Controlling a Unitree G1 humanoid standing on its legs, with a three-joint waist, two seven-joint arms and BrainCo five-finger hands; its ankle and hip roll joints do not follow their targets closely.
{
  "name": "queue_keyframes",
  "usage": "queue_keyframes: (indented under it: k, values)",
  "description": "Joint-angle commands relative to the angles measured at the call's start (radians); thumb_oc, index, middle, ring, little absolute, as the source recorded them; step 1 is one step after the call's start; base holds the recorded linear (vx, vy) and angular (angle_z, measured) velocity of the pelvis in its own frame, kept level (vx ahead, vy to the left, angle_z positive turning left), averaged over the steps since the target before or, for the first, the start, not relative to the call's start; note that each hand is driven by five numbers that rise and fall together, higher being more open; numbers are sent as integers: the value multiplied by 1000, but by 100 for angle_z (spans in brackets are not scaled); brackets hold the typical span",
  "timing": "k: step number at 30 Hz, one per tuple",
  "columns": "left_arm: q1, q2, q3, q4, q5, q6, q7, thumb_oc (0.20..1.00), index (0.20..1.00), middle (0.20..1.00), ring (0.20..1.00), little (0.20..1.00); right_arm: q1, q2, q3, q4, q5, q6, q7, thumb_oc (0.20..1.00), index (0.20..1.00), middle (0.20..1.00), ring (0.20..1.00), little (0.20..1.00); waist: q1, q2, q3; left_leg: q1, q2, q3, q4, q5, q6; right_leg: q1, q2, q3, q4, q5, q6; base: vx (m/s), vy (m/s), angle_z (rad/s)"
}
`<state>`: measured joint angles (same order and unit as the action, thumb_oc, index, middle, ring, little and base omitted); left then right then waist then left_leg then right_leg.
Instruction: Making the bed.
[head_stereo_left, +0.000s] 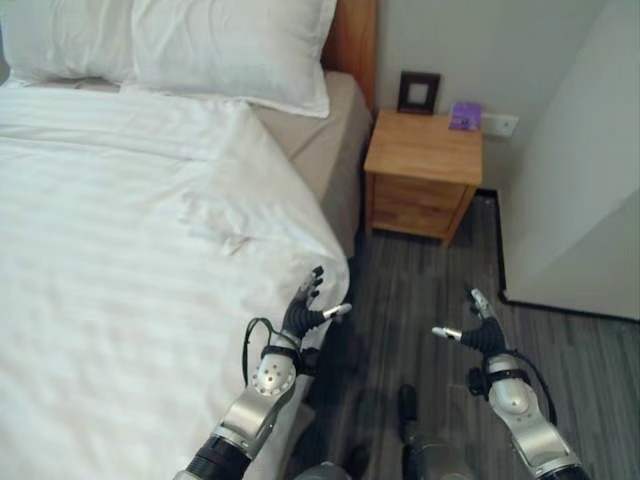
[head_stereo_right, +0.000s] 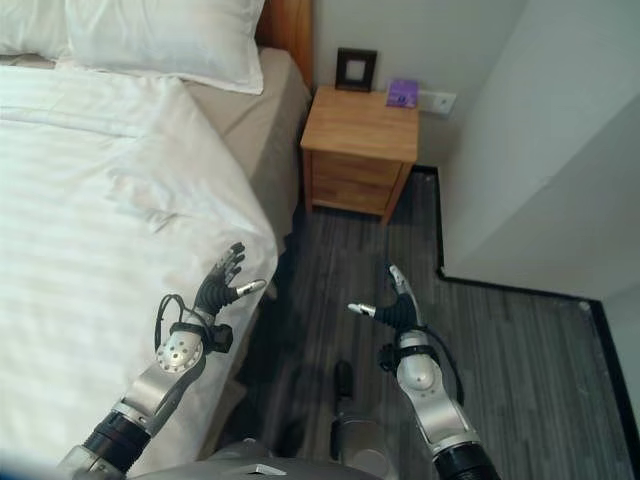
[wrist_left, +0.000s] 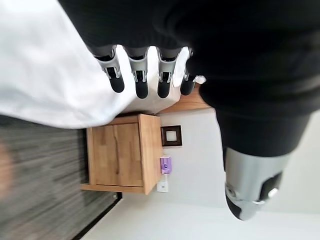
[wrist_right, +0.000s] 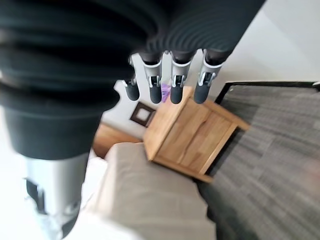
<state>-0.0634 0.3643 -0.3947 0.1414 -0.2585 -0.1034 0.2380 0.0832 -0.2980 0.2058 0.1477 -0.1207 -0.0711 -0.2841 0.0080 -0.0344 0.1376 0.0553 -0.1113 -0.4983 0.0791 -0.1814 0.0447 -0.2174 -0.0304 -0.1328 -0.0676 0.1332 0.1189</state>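
A white striped duvet (head_stereo_left: 120, 250) covers the bed, its near right corner hanging over the bed's edge. Two white pillows (head_stereo_left: 230, 45) lie at the headboard, with bare beige sheet (head_stereo_left: 310, 140) showing beside the duvet's turned-back top corner. My left hand (head_stereo_left: 303, 312) hovers open just above the duvet's right corner, fingers straight, holding nothing. My right hand (head_stereo_left: 480, 330) is open over the dark floor to the right of the bed, empty. In the left wrist view the fingers (wrist_left: 141, 80) stretch out over the duvet (wrist_left: 45, 65).
A wooden nightstand (head_stereo_left: 425, 165) stands right of the bed against the wall, with a small dark frame (head_stereo_left: 418, 92) and a purple item (head_stereo_left: 465, 116) on it. A white wall corner (head_stereo_left: 580, 170) juts out at right. Grey wood floor (head_stereo_left: 410, 290) lies between.
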Motion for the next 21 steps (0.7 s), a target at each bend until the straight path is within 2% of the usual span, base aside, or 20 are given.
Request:
queue_keyframes:
  k: [1,3,4,5,7,8,9,10,11,12,14,16,18,19,20,21]
  values:
    - [-45,17,33,-71,38,-46,10,1000,1000,1000,1000,1000,-61,-21,-22,-77,-45,-40,-42,1000,1000,1000,1000,1000,-4,41,14,138,115,145,-166,26,-75,-16,26,-129,-20,-12,33,365,-116,-5]
    - [-27,21,44,-78,38,-49,10,1000,1000,1000,1000,1000,-65,-19,-13,-77,-50,-45,-39,1000,1000,1000,1000,1000,5,41,3,152,139,159,-166,29,-83,-2,29,-140,-20,-12,21,334,-79,-17]
    - [-3,27,51,-88,31,-49,10,1000,1000,1000,1000,1000,-59,-16,-5,-75,-44,-43,-38,1000,1000,1000,1000,1000,12,59,-24,184,206,180,-166,46,-112,25,55,-138,-17,-30,-1,433,-73,-9]
    - [9,28,59,-90,25,-47,12,1000,1000,1000,1000,1000,-59,-19,1,-70,-43,-43,-37,1000,1000,1000,1000,1000,11,69,-35,199,239,206,-166,81,-136,45,60,-142,-20,-34,-6,518,-81,4]
    - [21,33,72,-92,7,-46,15,1000,1000,1000,1000,1000,-65,-18,17,-62,-25,-45,-32,1000,1000,1000,1000,1000,22,81,-29,157,273,270,-39,139,-171,97,65,-141,-20,-62,-15,291,-5,-6]
    - [30,38,85,-100,-3,-49,13,1000,1000,1000,1000,1000,-72,-22,19,-64,-13,-48,-29,1000,1000,1000,1000,1000,34,75,-9,94,264,289,89,186,-176,126,54,-127,-20,-68,-28,231,50,-20]
    - [40,42,97,-112,-12,-51,10,1000,1000,1000,1000,1000,-78,-26,21,-69,0,-52,-27,1000,1000,1000,1000,1000,48,52,15,22,240,297,199,237,-153,147,31,-111,-20,-73,-45,204,67,-36]
    - [50,52,110,-127,-13,-51,13,1000,1000,1000,1000,1000,-84,-26,24,-76,10,-55,-27,1000,1000,1000,1000,1000,69,29,40,-59,222,313,341,237,-116,166,14,-90,-20,-79,-55,239,40,-61]
    - [57,59,119,-133,-10,-51,15,1000,1000,1000,1000,1000,-95,-31,28,-74,14,-56,-28,1000,1000,1000,1000,1000,90,9,53,-120,217,340,414,207,-87,182,0,-71,-20,-88,-59,236,28,-91]
    - [62,58,133,-141,-17,-52,19,1000,1000,1000,1000,1000,-105,-38,30,-73,14,-51,-24,1000,1000,1000,1000,1000,104,-6,67,-179,216,362,445,187,-74,197,-17,-59,-20,-100,-58,237,58,-93]
    - [64,51,145,-140,-35,-48,27,1000,1000,1000,1000,1000,-126,-44,36,-63,25,-41,-21,1000,1000,1000,1000,1000,135,-4,85,-255,220,406,405,117,-69,218,-33,-30,-20,-123,-44,264,159,-54]
    - [77,39,149,-144,-35,-50,32,1000,1000,1000,1000,1000,-135,-42,48,-56,34,-44,-18,1000,1000,1000,1000,1000,152,16,79,-251,171,411,250,100,-78,235,-36,-3,-20,-151,-31,361,265,-45]
    - [93,27,149,-149,-31,-53,27,1000,1000,1000,1000,1000,-133,-42,56,-50,29,-47,-13,1000,1000,1000,1000,1000,162,39,61,-239,111,396,70,156,-82,250,-26,2,-20,-172,-26,388,260,-45]
    - [92,22,144,-146,-26,-54,19,1000,1000,1000,1000,1000,-129,-42,57,-47,18,-47,-11,1000,1000,1000,1000,1000,164,57,53,-252,100,407,2,202,-81,262,-11,-1,-20,-189,-25,246,143,-10]
    - [93,22,144,-145,-26,-54,19,1000,1000,1000,1000,1000,-128,-42,57,-47,18,-48,-11,1000,1000,1000,1000,1000,162,56,53,-242,98,405,-16,212,-81,265,-14,-4,-20,-191,-25,379,236,7]
    - [82,14,135,-141,-22,-58,12,1000,1000,1000,1000,1000,-127,-40,45,-49,3,-44,-18,1000,1000,1000,1000,1000,161,80,40,-287,90,498,-87,275,-81,305,5,-4,-20,-235,-25,348,225,0]
